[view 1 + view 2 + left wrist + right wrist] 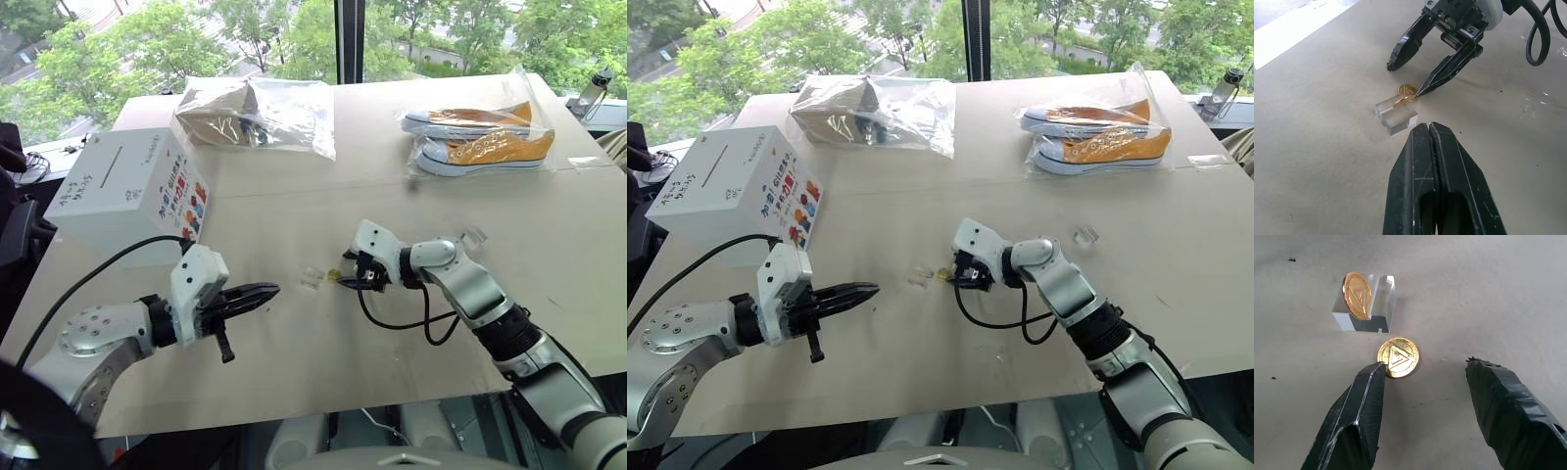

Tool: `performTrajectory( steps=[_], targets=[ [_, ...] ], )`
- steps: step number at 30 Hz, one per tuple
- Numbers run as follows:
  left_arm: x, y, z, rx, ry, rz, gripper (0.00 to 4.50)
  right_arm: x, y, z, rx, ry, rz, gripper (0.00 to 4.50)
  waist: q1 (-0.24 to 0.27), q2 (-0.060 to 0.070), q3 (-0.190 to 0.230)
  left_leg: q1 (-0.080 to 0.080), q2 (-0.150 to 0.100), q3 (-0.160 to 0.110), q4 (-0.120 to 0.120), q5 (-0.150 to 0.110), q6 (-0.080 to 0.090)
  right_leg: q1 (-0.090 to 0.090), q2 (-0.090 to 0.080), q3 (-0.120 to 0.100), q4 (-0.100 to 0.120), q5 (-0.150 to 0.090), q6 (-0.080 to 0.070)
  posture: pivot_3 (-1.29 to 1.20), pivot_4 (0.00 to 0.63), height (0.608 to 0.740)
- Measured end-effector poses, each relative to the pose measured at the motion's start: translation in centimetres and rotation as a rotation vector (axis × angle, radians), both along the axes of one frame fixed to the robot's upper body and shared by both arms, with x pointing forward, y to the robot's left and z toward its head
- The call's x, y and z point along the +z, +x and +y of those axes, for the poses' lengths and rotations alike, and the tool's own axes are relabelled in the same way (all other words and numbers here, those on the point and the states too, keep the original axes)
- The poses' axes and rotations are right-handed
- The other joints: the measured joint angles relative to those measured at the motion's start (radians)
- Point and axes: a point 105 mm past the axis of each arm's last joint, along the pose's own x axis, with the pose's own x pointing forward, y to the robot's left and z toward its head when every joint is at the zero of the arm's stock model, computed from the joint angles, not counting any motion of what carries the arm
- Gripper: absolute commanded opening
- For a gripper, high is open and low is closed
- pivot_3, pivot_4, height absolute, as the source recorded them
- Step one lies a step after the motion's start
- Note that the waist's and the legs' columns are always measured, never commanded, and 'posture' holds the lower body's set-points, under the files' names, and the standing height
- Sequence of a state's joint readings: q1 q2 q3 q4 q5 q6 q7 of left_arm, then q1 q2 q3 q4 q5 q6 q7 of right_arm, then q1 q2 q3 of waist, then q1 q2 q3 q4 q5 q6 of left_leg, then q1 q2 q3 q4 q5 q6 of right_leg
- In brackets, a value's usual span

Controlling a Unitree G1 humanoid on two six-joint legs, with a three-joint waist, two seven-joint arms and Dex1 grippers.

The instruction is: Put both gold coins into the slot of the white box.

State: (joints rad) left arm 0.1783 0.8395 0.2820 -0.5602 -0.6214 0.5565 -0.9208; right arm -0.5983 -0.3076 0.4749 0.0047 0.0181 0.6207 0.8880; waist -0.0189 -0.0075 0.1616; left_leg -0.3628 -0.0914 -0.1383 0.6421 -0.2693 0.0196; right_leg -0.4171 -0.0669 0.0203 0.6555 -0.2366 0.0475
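Right hand (1422, 377) hangs spread just over the flat gold coin (1398, 357) at mid-frame, one fingertip touching its rim, likely poised to pinch it, while the left hand (1431, 134) waits clamped empty

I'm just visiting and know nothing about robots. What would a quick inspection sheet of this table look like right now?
Surface: beige table, coins and a clear block in the middle.
Job's things: one gold coin flat on the table; second gold coin propped on a clear block; white box at the left edge, slot on top.
Clutter: bagged orange sneakers; clear bag with brown contents; another small clear block.
Grippers: right gripper, jaws open around the flat coin, one fingertip at its rim; left gripper, jaws shut, holding nothing.
Cables: black cable looping off the right wrist; another black cable by the left arm.
Surroundings: window with green trees behind.
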Motion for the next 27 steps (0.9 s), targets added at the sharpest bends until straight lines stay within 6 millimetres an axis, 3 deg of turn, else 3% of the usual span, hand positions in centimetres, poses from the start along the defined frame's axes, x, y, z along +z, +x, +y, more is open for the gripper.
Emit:
performTrajectory(
  steps=[27],
  targets=[
    [-0.2,-0.1,0.1,0.01,-0.012,0.01,0.0,-0.4,-0.3,2.1,0.157,0.04,-0.047,2.82,-0.044,0.0,0.0,0.001,0.007,0.006,-0.003,-0.002,-0.003,-0.005,0.008,0.008,0.001,0.001,-0.002,0.0,0.15,0.74]
  ],
)
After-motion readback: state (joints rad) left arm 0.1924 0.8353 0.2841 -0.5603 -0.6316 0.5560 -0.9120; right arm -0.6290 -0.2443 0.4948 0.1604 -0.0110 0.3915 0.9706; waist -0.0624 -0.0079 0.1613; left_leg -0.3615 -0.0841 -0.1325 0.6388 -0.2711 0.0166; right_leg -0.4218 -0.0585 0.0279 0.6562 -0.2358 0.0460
